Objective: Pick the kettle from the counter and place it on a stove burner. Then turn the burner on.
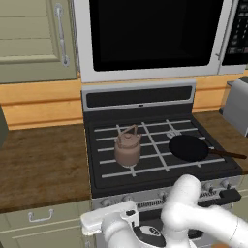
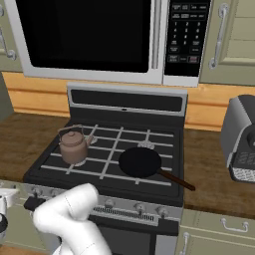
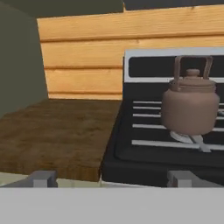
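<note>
1. Already the kettle (image 1: 128,147) is seen standing upright on the front-left stove burner (image 3: 187,137), resting on the pale grate bars, with the silver ring just showing beneath its base in the hand view.
2. The placing half of the task is judged done; what remains is the turning of a front knob.
3. The jaws are spread wide and nothing is held between them; their tips (image 3: 113,179) are seen low in the hand view, level with the front edge of the stove.
4. From the jaws the kettle lies ahead and to the right in the hand view, well apart from them, with no contact.
5. The wood-grain tabletop (image 1: 43,164) is seen left of the stove, and the hand is held low in front of the seam where slab and stove meet.
6. The black frying pan (image 2: 140,162) sits on the front-right burner, its handle pointing out toward the right, apart from the kettle.
7. The knobs (image 2: 135,207) run in a row along the stove's front panel, below the kettle; the one serving the kettle's burner is judged to lie near the left end, close to the hand.
8. The coming move is judged to turn on that relation: a short travel rightward and slightly down to bring the spread jaws around a left-hand knob, whose axis points out of the panel toward the robot.
</note>
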